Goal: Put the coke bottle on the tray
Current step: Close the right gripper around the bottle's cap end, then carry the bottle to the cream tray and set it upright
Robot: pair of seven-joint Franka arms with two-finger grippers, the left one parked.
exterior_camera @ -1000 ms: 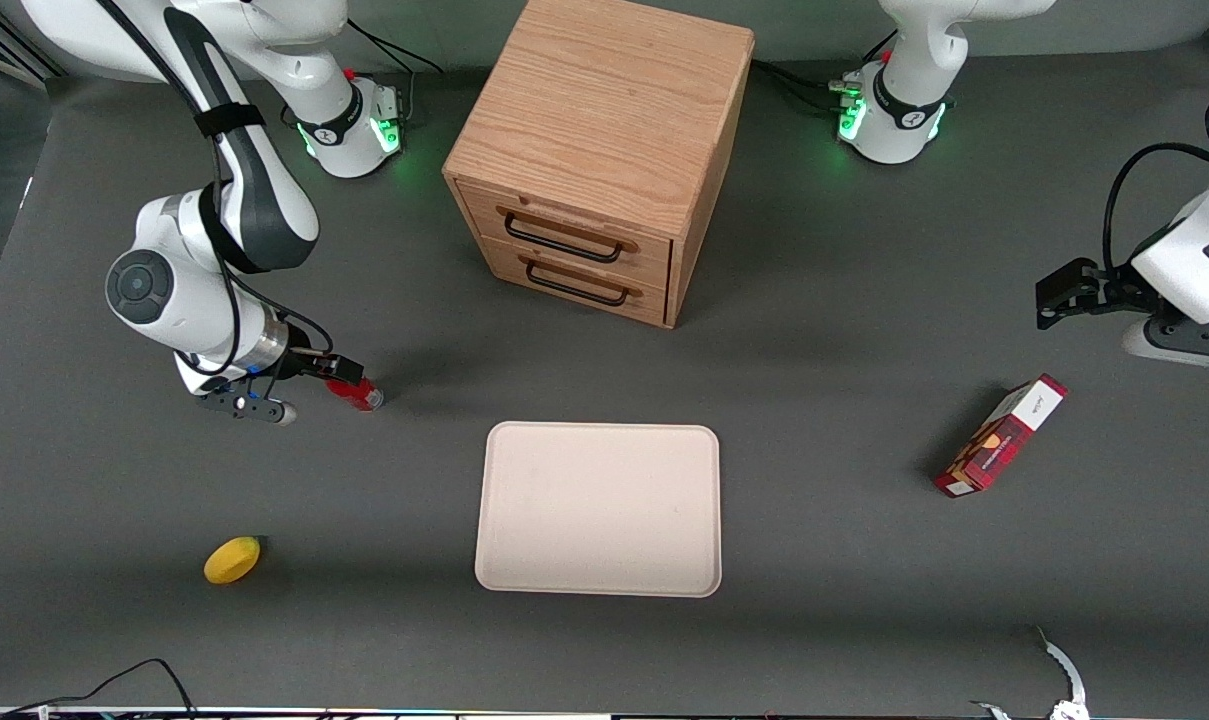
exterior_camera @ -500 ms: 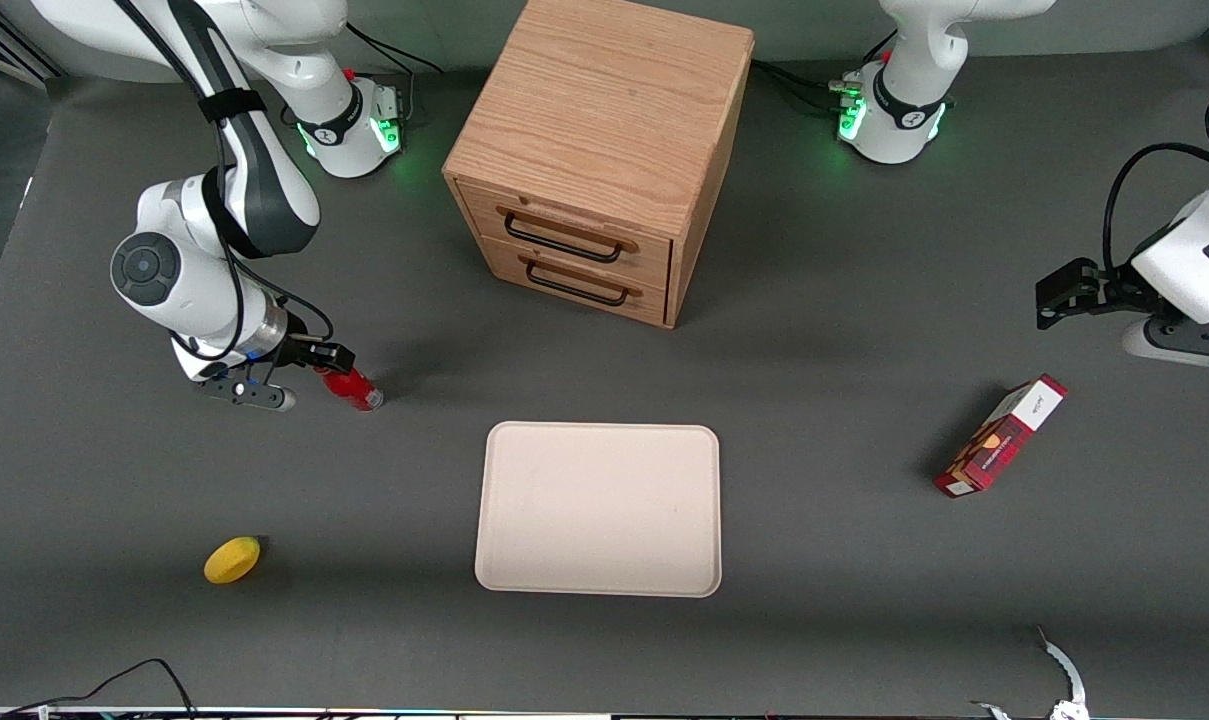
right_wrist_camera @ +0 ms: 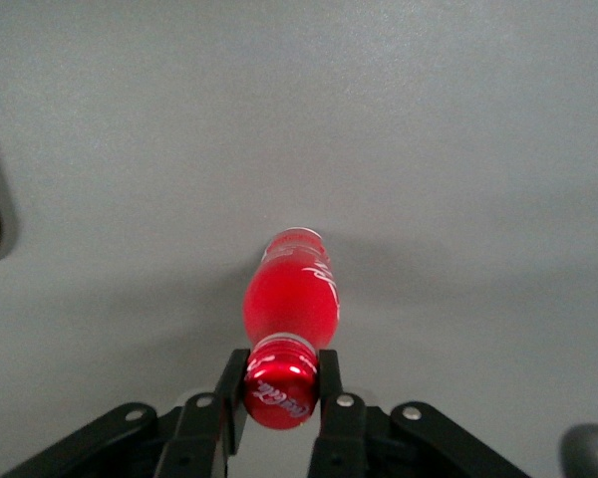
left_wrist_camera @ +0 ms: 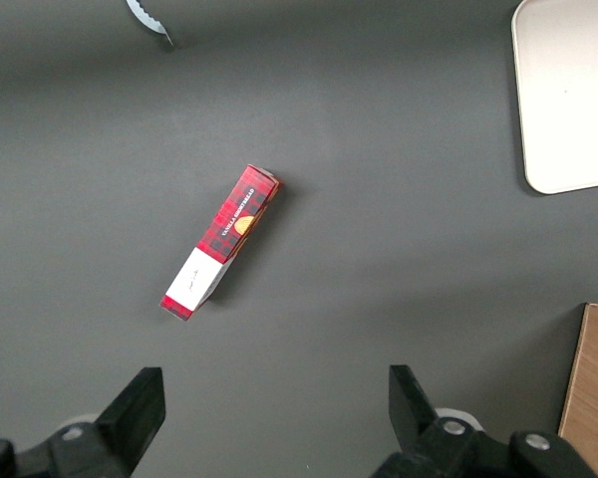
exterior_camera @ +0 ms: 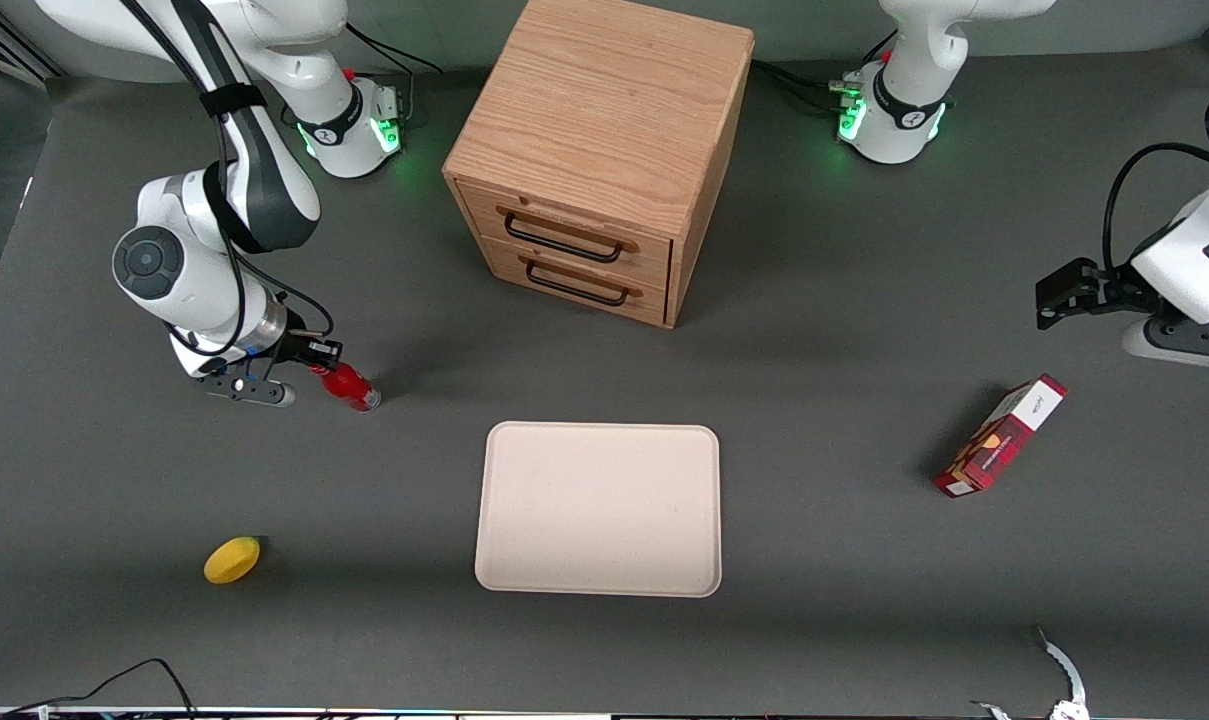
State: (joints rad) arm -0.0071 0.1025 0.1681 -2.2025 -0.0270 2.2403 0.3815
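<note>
White Coca-Cola script readable on the cap and side of the small red plastic coke bottle (right_wrist_camera: 289,309), pinched at the neck between the black two-finger gripper (right_wrist_camera: 279,383), near the working arm's end of the grey worktop. Arm bent low, wrist tipped toward the table, bottle upright. Seen from the front: large pale beige rectangular tray (exterior_camera: 598,509) mid-table toward the front edge, bottle (exterior_camera: 350,387) well apart from it.

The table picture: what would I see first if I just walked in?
Probably the wooden cabinet, farthest from the camera. Nearer lies the pale tray, with nothing on it. Toward the working arm's end, the claw pinches the red coke bottle by its cap, and a yellow lemon sits nearer the camera.
</note>
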